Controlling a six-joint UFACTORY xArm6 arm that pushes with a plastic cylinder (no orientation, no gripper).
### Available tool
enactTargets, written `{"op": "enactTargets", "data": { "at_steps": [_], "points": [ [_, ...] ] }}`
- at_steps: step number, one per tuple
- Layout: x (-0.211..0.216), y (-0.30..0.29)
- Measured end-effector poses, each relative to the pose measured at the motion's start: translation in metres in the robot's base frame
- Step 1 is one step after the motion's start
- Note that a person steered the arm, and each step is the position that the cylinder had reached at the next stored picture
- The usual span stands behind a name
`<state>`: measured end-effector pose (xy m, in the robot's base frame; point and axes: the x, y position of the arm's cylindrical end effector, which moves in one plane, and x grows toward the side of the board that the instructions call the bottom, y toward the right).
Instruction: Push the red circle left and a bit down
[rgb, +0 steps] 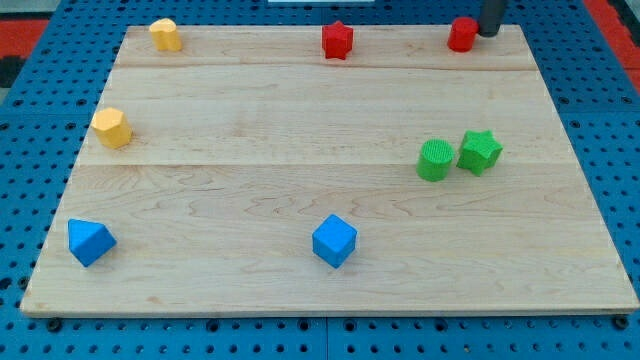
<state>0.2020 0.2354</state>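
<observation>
A big wooden board (300, 120) made of pale planks fills most of the view. Under it lies a blue sheet (610, 150) full of little round holes. Some red (30, 30) shows in the top corners. The light is bright and even.

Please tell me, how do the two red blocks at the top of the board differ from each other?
The red circle is a round cylinder, while the red star has pointed arms. The red circle sits near the view's top right corner; the red star sits near the top middle. My tip is right beside the red circle on the view's right, apparently touching it, but far from the red star. Both share the same red colour and look similar in size.
</observation>
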Motion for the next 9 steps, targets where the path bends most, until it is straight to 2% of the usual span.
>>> {"op": "enactTargets", "data": {
  "at_steps": [4,6,7,9],
  "points": [
    [-0.007,0.012],
    [-0.004,0.060],
    [-0.004,0.062],
    [-0.009,-0.009]
  ]
}}
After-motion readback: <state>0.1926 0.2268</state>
